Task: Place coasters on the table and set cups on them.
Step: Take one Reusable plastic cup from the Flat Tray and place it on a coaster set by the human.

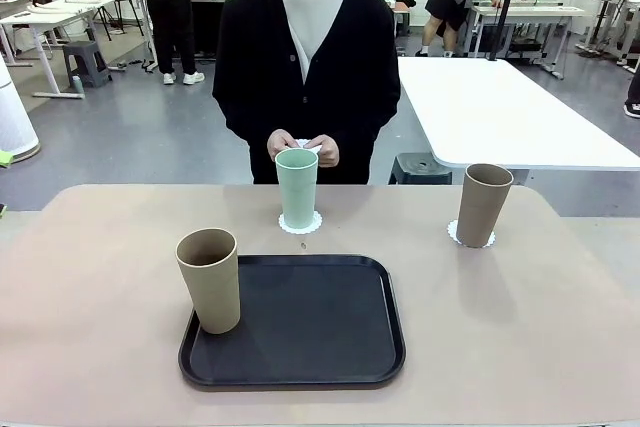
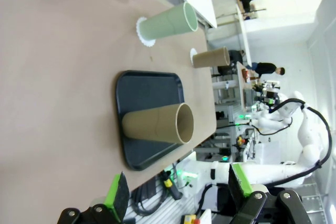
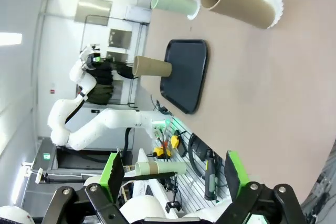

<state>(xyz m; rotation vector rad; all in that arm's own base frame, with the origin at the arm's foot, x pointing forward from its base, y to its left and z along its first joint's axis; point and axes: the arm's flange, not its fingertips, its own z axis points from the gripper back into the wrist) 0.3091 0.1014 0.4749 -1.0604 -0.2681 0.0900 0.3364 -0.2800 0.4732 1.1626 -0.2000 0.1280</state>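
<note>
The left gripper [image 2: 178, 190] stands wide and empty; the right gripper [image 3: 173, 174] likewise; both are held clear of the cups, above the near side of the table [image 1: 560, 347]. Nearest item: tan cup [image 1: 209, 280], upright on the left side of the black tray [image 1: 320, 347], no coaster beneath; it lies directly ahead of the left gripper, long axis vertical, so the left arm is judged nearer. Beyond the tray: mint green cup [image 1: 297, 188], upright on a coaster [image 1: 300, 223]; further right, second tan cup [image 1: 484, 204], upright on its own coaster [image 1: 470, 237]. Farthest: the person's hands [image 1: 303, 148] hold a small white piece, probably the third coaster [image 1: 311, 147].
</note>
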